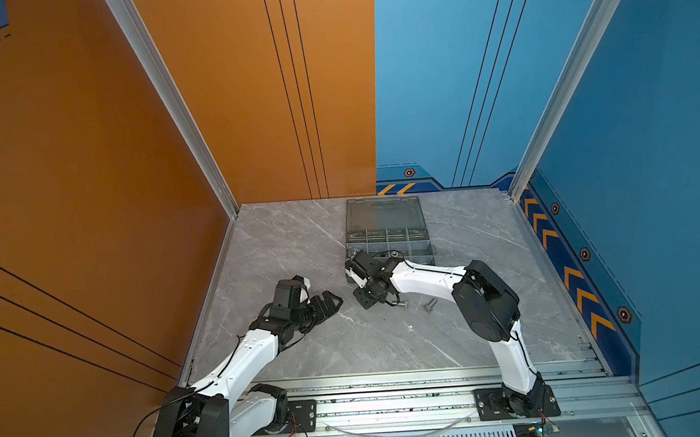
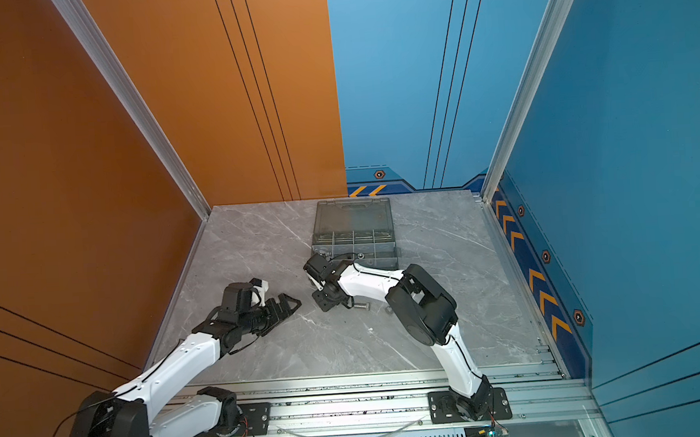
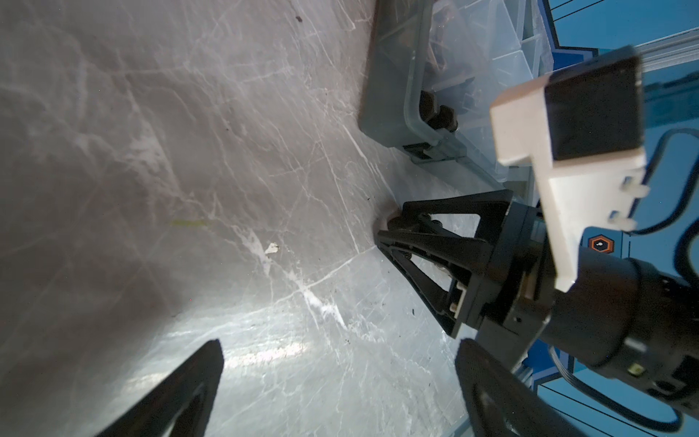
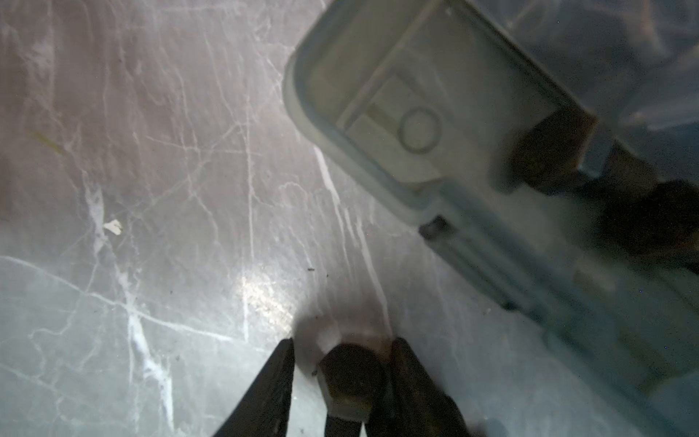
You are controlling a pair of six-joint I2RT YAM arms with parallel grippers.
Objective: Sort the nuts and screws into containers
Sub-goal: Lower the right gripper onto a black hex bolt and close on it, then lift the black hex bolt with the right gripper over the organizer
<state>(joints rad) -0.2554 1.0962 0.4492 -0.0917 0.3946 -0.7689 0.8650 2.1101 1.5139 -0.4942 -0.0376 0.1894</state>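
Right jaws straddle a hex-head bolt on the counter, lower middle of the right wrist view, near the case corner, not clamped yet, gap on one side. Off-centre squeeze could flick it away imo. Left jaws gape wide, empty.

A grey marbled table carries an open case near its back edge, the lid laid flat behind it. Two silver bolts lie near the middle, well in front of the case. A small white scrap lies on bare surface. A silver hex piece sits near the case's front corner.
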